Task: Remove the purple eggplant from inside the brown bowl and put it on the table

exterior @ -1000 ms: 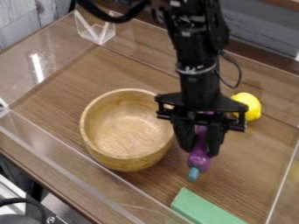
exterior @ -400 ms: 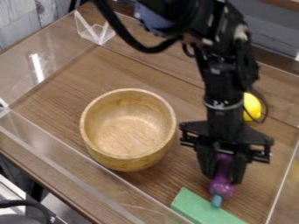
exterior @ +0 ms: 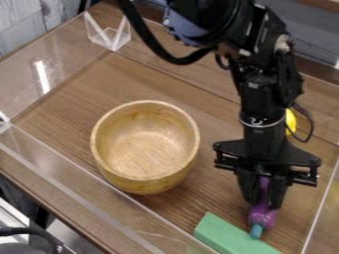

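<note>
no readable text, no legible labels or brands, no numbers or signs made out

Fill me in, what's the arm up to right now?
The robot arm has the purple eggplant clamped in its end effector, low over the table, just beside the green block. The brown bowl has nothing in it, so the eggplant is out. The yellow lemon sits partly hidden behind the arm. No release yet; I can't tell whether the eggplant touches the tabletop.
</note>
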Controlling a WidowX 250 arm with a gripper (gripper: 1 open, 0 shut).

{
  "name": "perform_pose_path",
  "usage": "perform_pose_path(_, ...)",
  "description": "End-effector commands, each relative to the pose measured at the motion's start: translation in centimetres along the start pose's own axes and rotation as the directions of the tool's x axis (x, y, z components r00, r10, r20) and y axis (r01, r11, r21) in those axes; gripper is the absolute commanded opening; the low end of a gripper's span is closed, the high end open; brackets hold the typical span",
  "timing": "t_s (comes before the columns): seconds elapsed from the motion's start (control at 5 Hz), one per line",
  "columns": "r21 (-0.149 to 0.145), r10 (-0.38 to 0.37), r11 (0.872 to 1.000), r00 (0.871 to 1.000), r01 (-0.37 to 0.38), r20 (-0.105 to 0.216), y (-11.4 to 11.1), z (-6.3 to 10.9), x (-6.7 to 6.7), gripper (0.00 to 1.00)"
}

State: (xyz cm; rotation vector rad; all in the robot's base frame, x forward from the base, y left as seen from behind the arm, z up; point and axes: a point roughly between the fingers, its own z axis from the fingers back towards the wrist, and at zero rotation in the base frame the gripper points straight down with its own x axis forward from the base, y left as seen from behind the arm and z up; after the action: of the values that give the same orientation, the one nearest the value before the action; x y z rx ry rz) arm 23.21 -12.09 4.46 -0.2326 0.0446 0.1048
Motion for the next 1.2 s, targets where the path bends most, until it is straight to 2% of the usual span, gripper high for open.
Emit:
perform_pose_path(0.0, 0.002, -0.007, 1.0, 1.0, 0.007, 0.019, -0.1, 0.5, 0.3, 1.0)
perform_pose_path(0.4, 0.009, -0.001, 1.0, 1.0, 0.001, 0.02, 0.1, 0.0, 0.7, 1.0)
perform_pose_path(1.0, 0.009, 0.012, 1.0, 0.999, -0.013, 0.051, 0.3, 0.1, 2.2, 1.0)
